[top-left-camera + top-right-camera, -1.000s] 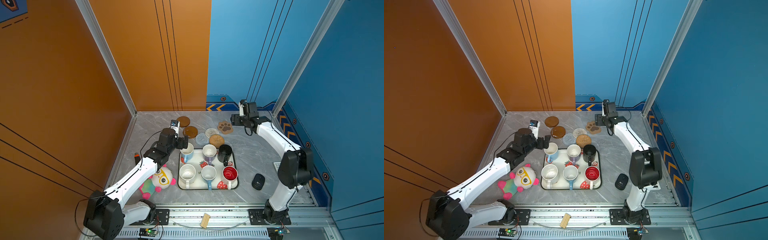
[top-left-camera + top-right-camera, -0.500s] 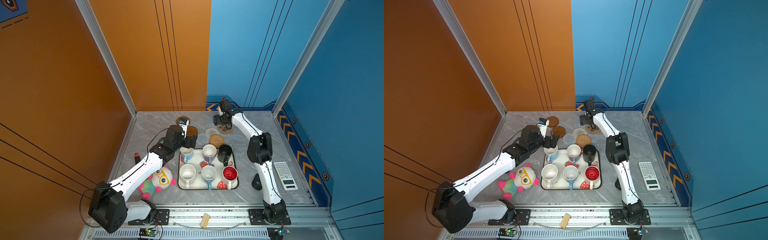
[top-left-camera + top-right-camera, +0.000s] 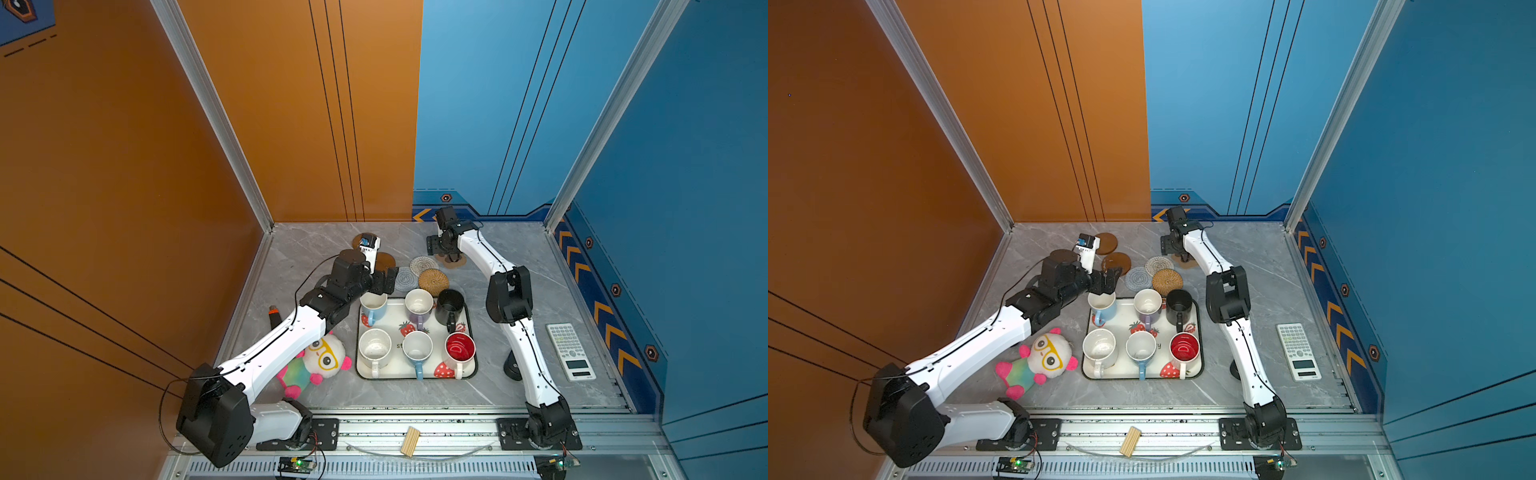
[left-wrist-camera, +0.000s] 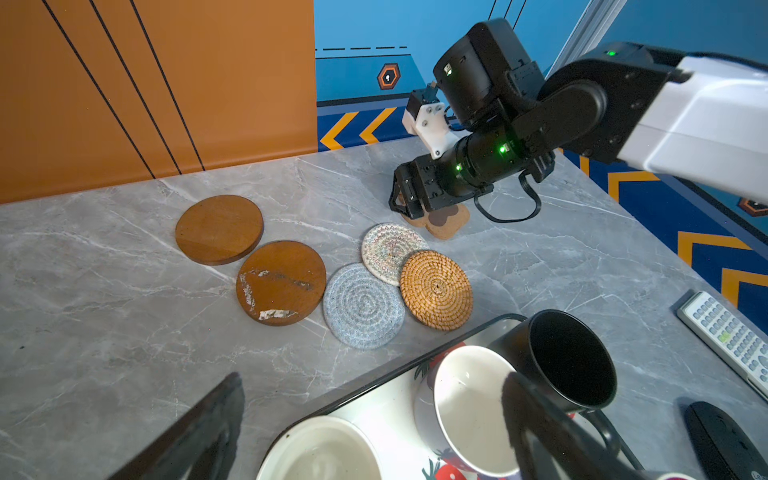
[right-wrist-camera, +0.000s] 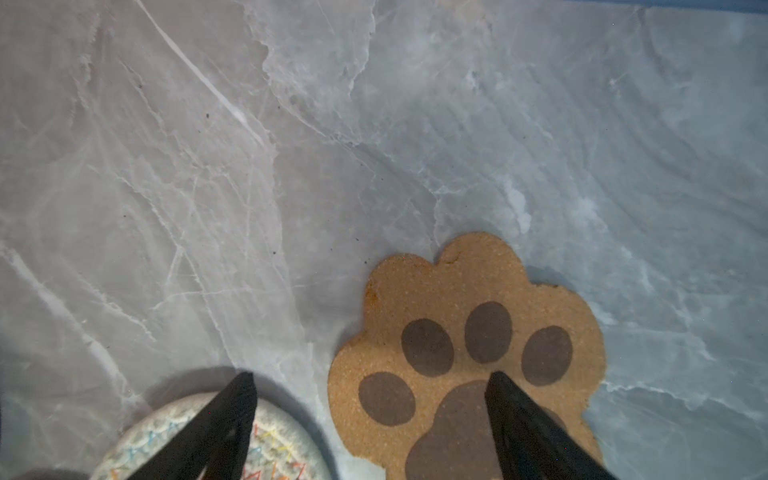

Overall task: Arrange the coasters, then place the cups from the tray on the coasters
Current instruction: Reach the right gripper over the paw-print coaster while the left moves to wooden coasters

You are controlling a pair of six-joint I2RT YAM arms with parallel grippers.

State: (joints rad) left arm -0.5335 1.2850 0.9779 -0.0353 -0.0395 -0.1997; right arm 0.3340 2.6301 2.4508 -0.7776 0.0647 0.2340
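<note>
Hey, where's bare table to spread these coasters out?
Widest bare marble: the far right corner, between the right arm and the calculator. A smaller patch lies left of the far brown disc. Crowded: grey woven, cream woven and rattan coasters bunch edge to edge behind the tray.

cups (image 3: 417, 347) in tray (image 3: 395, 371) | coasters (image 3: 433, 281) behind tray | calculator (image 3: 570, 351) right of tray

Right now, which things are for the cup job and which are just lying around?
For the job: brown disc coasters, grey woven coaster, cream woven coaster, rattan coaster, paw coaster, six mugs, strawberry tray.
Lying about: plush toy, calculator, computer mouse, wooden block.
</note>
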